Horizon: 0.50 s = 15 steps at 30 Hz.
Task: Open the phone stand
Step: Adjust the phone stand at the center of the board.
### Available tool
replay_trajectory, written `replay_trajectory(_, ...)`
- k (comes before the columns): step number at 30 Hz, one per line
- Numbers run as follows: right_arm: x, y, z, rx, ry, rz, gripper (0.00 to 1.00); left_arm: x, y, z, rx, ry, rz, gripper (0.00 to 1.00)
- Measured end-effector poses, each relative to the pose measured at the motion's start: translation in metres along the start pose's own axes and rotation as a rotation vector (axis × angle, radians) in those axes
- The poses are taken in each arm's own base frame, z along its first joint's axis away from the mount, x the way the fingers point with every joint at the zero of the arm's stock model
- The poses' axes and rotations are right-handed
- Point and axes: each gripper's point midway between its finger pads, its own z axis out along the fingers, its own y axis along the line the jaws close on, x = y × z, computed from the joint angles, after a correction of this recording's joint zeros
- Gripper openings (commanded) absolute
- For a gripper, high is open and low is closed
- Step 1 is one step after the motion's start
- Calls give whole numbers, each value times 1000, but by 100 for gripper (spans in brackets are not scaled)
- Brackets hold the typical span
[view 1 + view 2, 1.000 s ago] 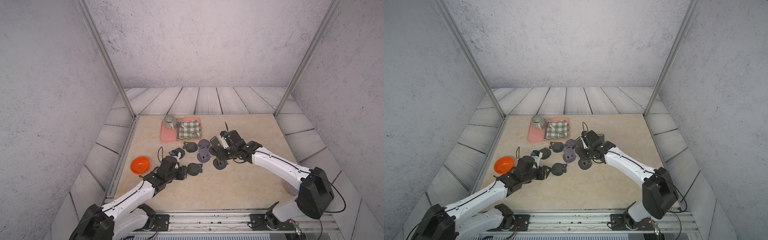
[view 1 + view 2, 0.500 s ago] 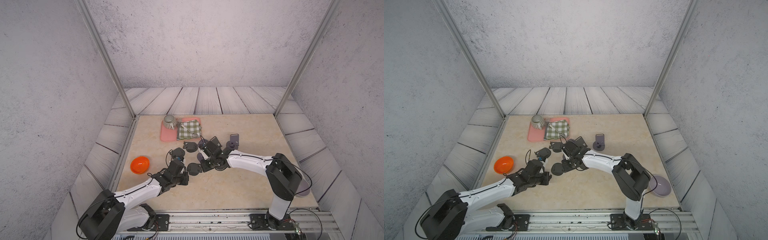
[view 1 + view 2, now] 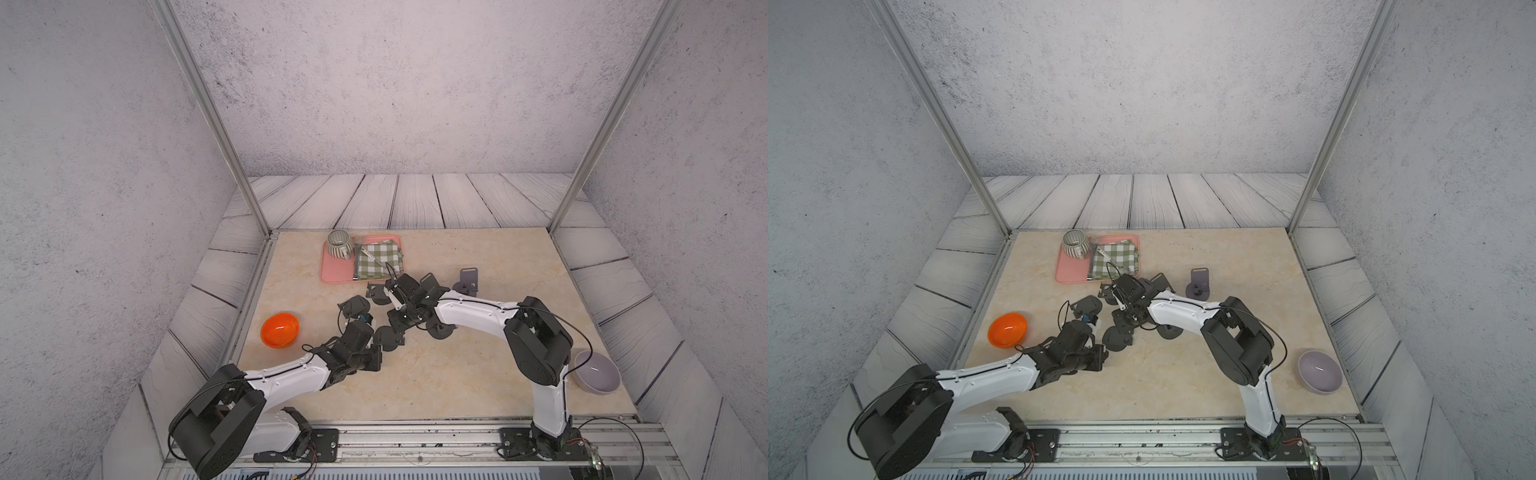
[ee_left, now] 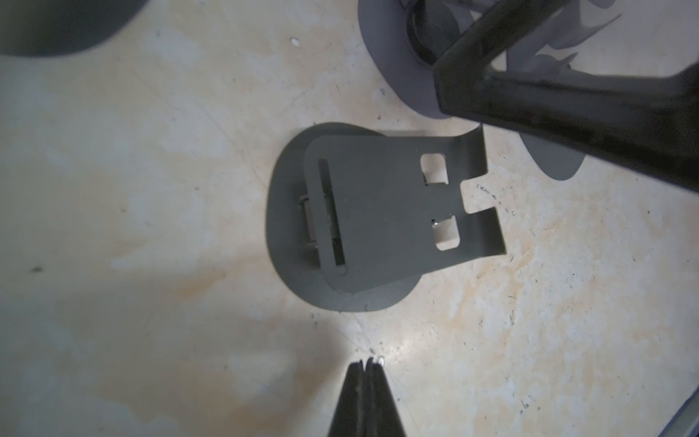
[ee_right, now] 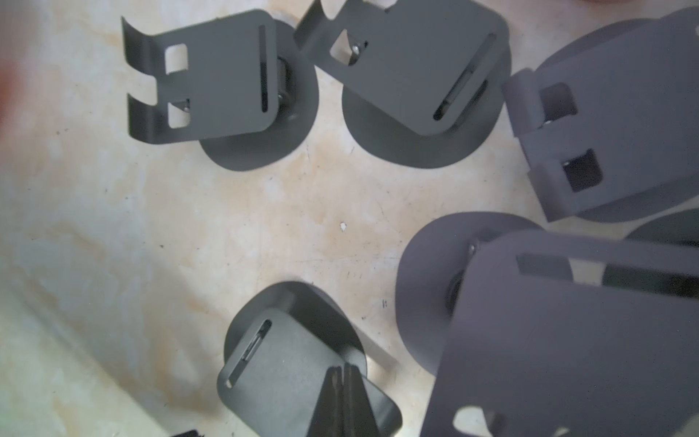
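Note:
Several dark folded phone stands lie clustered mid-table in both top views. One phone stand (image 4: 378, 212) lies flat with its plate folded onto its round base, shown in the left wrist view and in a top view (image 3: 390, 337). My left gripper (image 4: 365, 363) is shut and empty, its tips on the bare table a short way from that stand's base. My right gripper (image 5: 344, 369) is shut too, with its tips over the plate of a folded stand (image 5: 280, 363). I cannot tell whether they touch it. The right fingers (image 4: 567, 98) also cross the left wrist view.
Other folded stands (image 5: 219, 83) (image 5: 416, 83) lie close round the right gripper. A purple-grey stand (image 3: 468, 279) stands opened at the back right. A pink tray (image 3: 330, 272) holds a striped mug (image 3: 338, 244) and a checked cloth (image 3: 378, 259). An orange bowl (image 3: 279, 329) sits left and a lilac bowl (image 3: 597, 372) right.
Both grippers have shut. The right arm moved away from the purple-grey stand, which still stands opened at the back right, and swung left to the dark stands. The left gripper edged toward the near stand.

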Motion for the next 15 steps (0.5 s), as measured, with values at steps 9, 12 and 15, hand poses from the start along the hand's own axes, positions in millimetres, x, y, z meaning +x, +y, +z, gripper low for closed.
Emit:
replay_trajectory(9,6,-7,5,35,17,-12,1,-1,1,9,-13,11,-1,0)
replay_trajectory(12,9,-9,7,42,24,-12,1,-5,0,11,-17,4,3,0)
replay_trajectory(15,15,-11,9,48,36,-12,1,-11,0,13,-28,-6,8,0)
